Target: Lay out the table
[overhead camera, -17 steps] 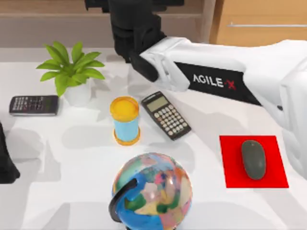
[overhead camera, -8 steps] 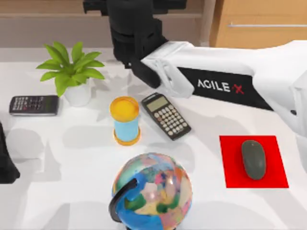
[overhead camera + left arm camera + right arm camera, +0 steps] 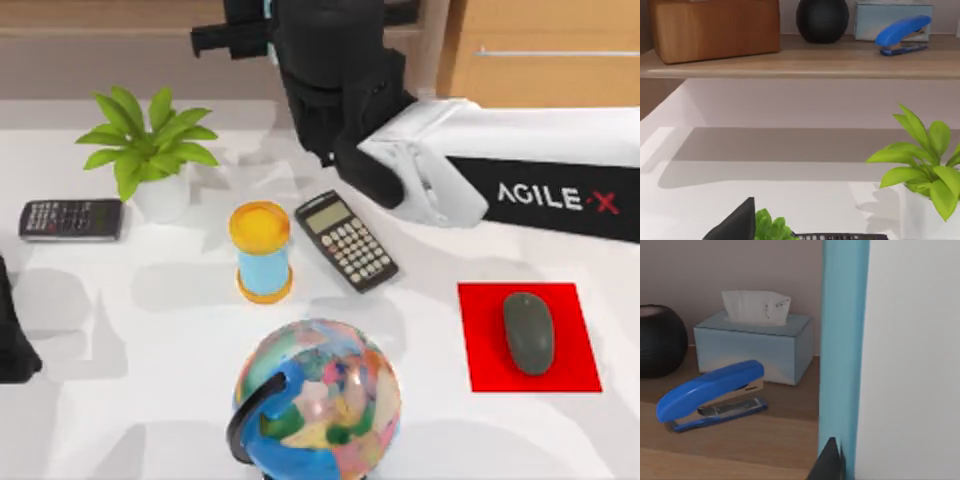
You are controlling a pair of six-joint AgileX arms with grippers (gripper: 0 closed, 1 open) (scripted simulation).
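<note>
table (image 3: 150, 420) is the wide white top, running across the whole top view. on it, from the view's left:
- dark calculator (image 3: 70, 219), lying flat near the left edge
- potted plant (image 3: 150, 150) in a white pot, just beside that calculator, toward the back
- light-blue cylinder (image 3: 262, 250) with orange ends, upright, about mid-table
- second calculator (image 3: 346, 240), flat and skewed, just beside the cylinder but not touching it
- globe (image 3: 320, 400) at the front edge, in front of the cylinder
- red mat (image 3: 480, 350) on the right side with a grey mouse (image 3: 528, 332) resting on it

right arm (image 3: 520, 180) reaches in from the right, over the table toward the back. right gripper (image 3: 255, 28) is up at the wooden shelf (image 3: 740, 440) behind the table. its wrist view has a blue stapler (image 3: 710, 392), a tissue box (image 3: 752, 347) just behind that, and a black round object (image 3: 657, 342) beside them, all on the shelf. a tall panel (image 3: 890, 340) with a light-blue edge and white face sits right up against that camera (can't say what it is). this pincer is closed on it, holding it.

left arm (image 3: 12, 340) sits at the table's left edge. left gripper (image 3: 735, 229) is low over the table near the dark calculator and plant. can't tell its state. its wrist view also catches a wooden box (image 3: 715, 27) on the shelf.

light-wood cabinet (image 3: 540, 50) is at the back right.
</note>
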